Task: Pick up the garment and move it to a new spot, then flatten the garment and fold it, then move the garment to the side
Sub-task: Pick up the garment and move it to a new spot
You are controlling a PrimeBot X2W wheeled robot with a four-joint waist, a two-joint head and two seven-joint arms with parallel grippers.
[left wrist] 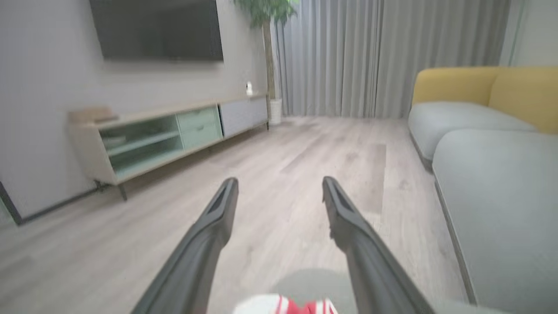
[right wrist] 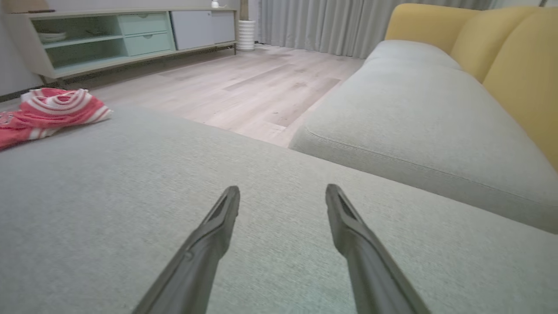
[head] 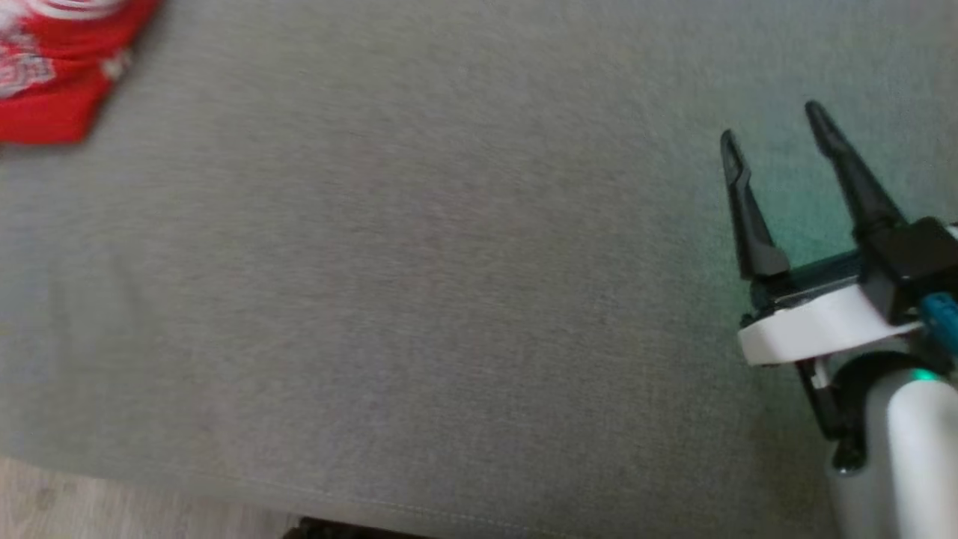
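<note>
The red-and-white striped garment (head: 60,67) lies bunched at the grey sofa cushion's (head: 449,299) far left corner. The right pincer (head: 772,127) is spread, empty and well apart. The left pincer (left wrist: 280,183) is also spread, near the garment (blurred there). Probably the pick-up step: next, lower the left pincer and pinch the cloth.

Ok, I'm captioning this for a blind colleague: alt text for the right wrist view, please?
The right claw, open and empty, points across a grey sofa cushion; a rumpled red-and-white striped garment lies at the cushion's far left. Beyond are a pale wood floor, a grey seat with yellow backrest and a low cabinet.
</note>
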